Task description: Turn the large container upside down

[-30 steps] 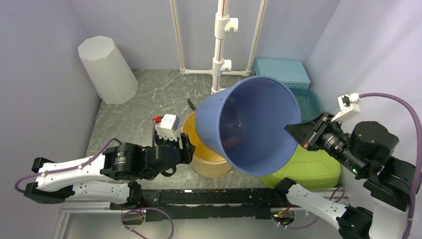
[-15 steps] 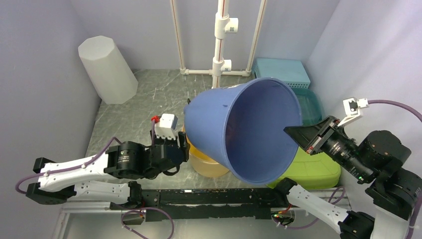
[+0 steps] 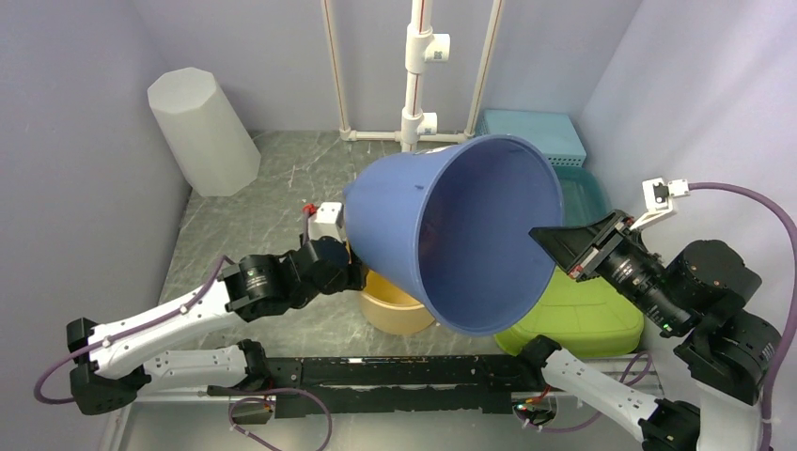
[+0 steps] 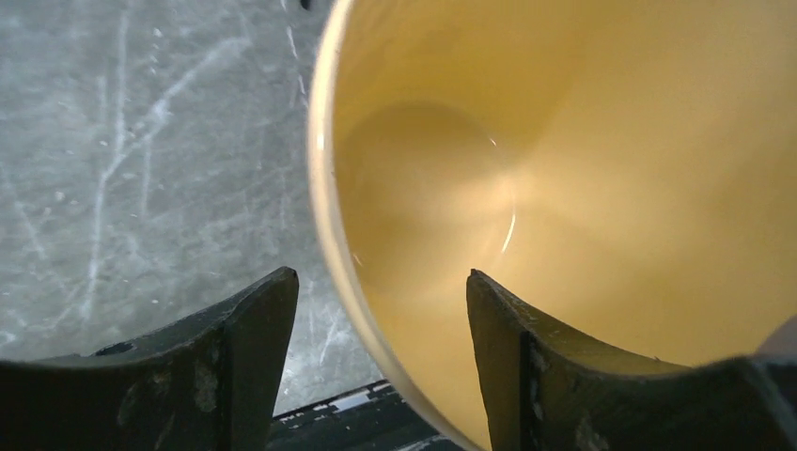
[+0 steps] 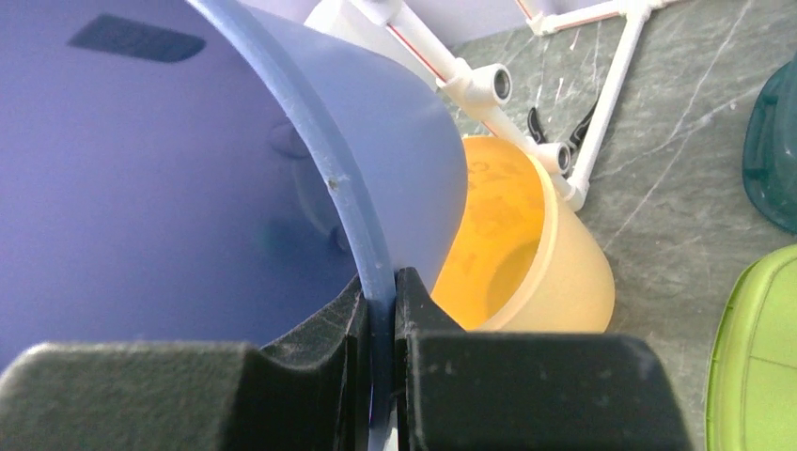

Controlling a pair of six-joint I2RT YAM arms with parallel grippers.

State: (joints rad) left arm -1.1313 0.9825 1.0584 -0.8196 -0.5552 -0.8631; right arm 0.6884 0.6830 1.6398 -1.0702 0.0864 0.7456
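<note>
Container rim (image 5: pixel 352 230) tight between right fingers (image 5: pixel 315 352), mouth sideways.

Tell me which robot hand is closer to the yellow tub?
Left. The left gripper straddles the rim of the yellow tub; the right gripper pinches the rim of the blue bucket, farther away.
</note>
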